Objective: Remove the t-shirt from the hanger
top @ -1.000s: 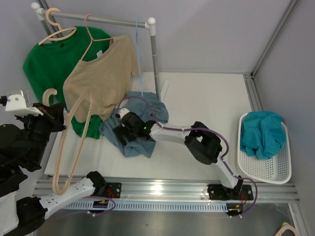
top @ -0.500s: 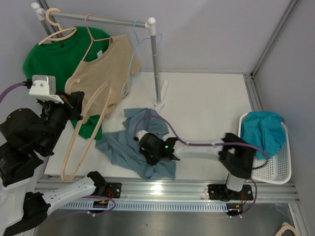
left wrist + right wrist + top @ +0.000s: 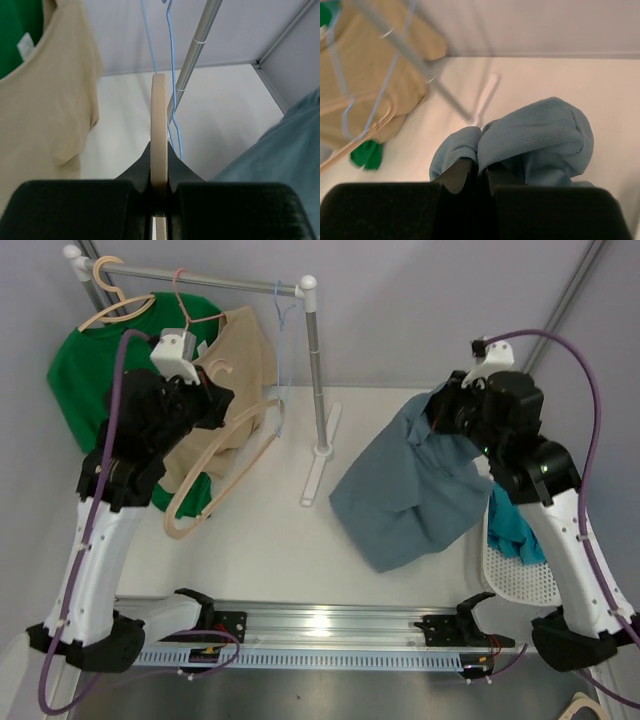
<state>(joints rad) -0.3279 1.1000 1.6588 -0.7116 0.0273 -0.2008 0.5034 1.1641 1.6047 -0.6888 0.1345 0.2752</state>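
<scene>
The grey-blue t-shirt point(image 3: 410, 490) hangs free of any hanger, dangling over the right half of the table from my right gripper point(image 3: 440, 408). In the right wrist view that gripper point(image 3: 481, 167) is shut on a bunched fold of the t-shirt point(image 3: 535, 135). A bare beige wooden hanger point(image 3: 225, 455) is held up beside the rack by my left gripper point(image 3: 212, 405). In the left wrist view the hanger point(image 3: 159, 115) runs edge-on between the jaws of the left gripper point(image 3: 159, 155), which is shut on it.
A rail rack point(image 3: 315, 370) stands at the back left, carrying a green shirt point(image 3: 90, 370), a beige shirt point(image 3: 240, 355) and an empty blue wire hanger point(image 3: 283, 300). A white basket point(image 3: 510, 585) with a teal garment point(image 3: 510, 530) sits at the right edge, partly behind the right arm.
My right gripper closed on the t-shirt lying on the table and lifted it up and to the right. My left arm moved the wooden hanger toward the rack.
</scene>
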